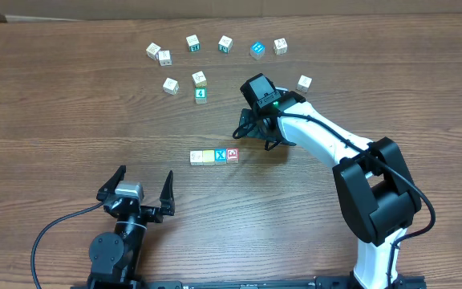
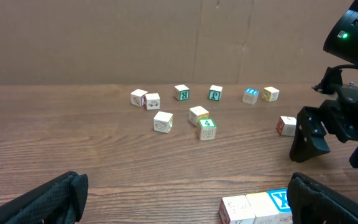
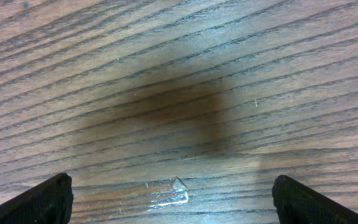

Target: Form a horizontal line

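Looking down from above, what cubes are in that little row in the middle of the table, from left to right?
In order: white cube → pale yellow cube → blue cube with a white X → red-faced cube.

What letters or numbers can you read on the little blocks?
"X" on the blue cube, beside the red-faced cube.
"4" on the green cube.
The marks on the red-faced cube and the other cubes are too small or blurred to read.
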